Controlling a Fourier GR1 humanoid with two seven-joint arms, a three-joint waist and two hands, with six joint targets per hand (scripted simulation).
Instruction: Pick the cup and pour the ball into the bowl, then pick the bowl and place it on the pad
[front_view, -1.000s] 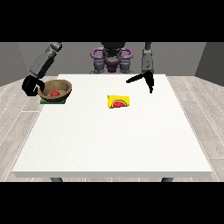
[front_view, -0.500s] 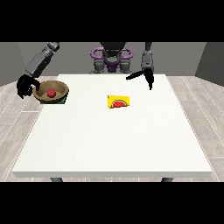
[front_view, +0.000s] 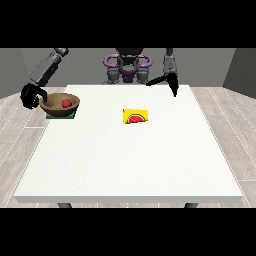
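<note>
A wide white tabletop (front_view: 130, 160) fills the view, its near edge running along the bottom and its far edge up by the robot's torso. Nearly everything sits along the far half. At the far left corner a wooden bowl (front_view: 60, 104) rests on a green pad (front_view: 61, 115), with a red ball (front_view: 65, 103) lying inside the bowl. The bowl and pad sit right by the tabletop's left edge — the bowl's left rim jutting out past that edge.

The hand at the view's left (front_view: 31, 95) hangs just off the left edge, its fingers curled round the bowl's left rim. The hand at the view's right (front_view: 170, 82) is raised above the far edge, well apart from everything; its fingers point downward and its thumb sticks out sideways, spread apart and holding nothing.

Near the middle, toward the far side, a yellow cup with a watermelon picture (front_view: 135, 116) lies on its side, untouched. The near half and the whole right side of the tabletop offer open room.

Compared with half a second ago, the bowl has shifted slightly rightward and now sits more squarely over the pad; the cup is unchanged and the hand at the view's right has risen slightly.
</note>
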